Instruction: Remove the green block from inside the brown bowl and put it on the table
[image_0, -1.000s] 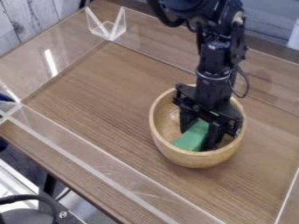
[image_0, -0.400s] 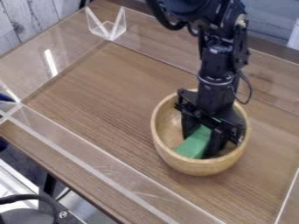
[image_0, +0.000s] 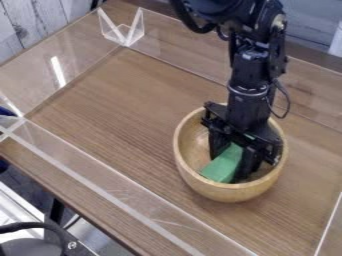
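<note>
- Wood-grain table (image_0: 107, 110) lies bare across its left and middle, fenced by clear acrylic walls (image_0: 80, 185).
- Black arm (image_0: 254, 60) drops straight down into the bowl.
- Tan wooden bowl (image_0: 201, 185) sits near the right front wall.
- Gripper (image_0: 241, 150) is clamped on the green block (image_0: 223, 166), tilted inside the bowl.

Bright green block (image_0: 225, 166), light-tan grained bowl (image_0: 214, 184), black hand (image_0: 242, 150), brown wood-grain table (image_0: 120, 110).

brown bowl (image_0: 230, 182) slightly nearer, rightward
</note>
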